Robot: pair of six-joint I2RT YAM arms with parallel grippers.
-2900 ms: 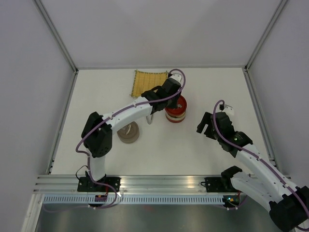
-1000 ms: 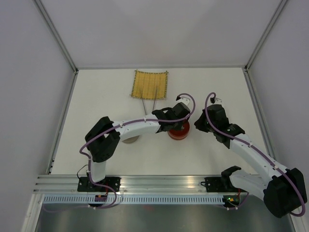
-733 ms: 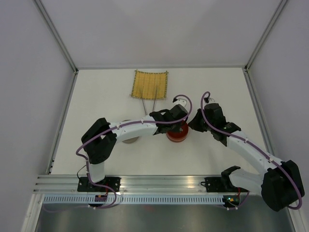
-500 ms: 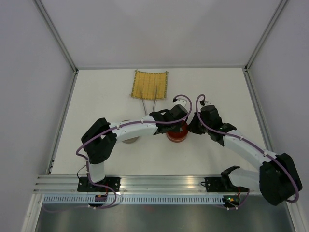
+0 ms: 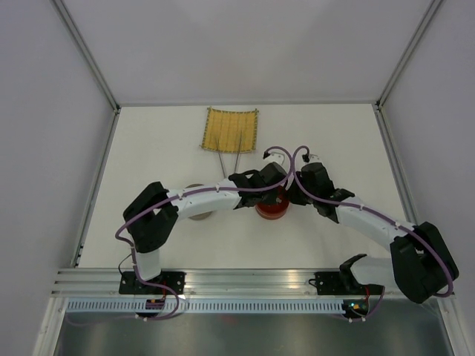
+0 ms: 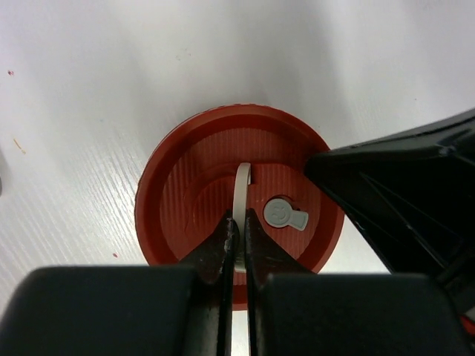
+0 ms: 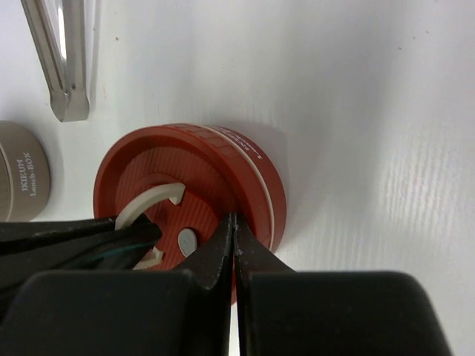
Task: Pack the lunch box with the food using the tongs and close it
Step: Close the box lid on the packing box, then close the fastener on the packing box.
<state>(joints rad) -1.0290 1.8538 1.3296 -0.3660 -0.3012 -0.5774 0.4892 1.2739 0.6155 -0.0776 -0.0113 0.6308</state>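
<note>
We see the round red plastic lunch box (image 6: 185,200) standing on the white table (image 6: 111,74) with its ribbed red lid on, directly under both claws. The left claw (image 6: 238,222) is nipped narrow on the thin white curved handle (image 6: 242,182) at the middle of the lid. The handle's strip runs straight away from the claw between its two fingers, and the small grey valve tab (image 6: 279,214) sits just beside it. The right claw (image 7: 232,222) is pressed fully together with nothing between its tips. The tips bear on the lid top just inside the raised rim, on the side opposite the left arm.

We judge that the coming move is to seat or turn the lid. It depends on the left claw holding the centre handle from above while the right one steadies the edge.

The long slim silver metal tongs (image 7: 59,59) lie flat on the table, apart from the box. Their long axis points toward the yellow woven bamboo mat (image 5: 231,128), and they are on the left arm's side. No food shows in any view. A round beige plastic lunch box stands near the box.
</note>
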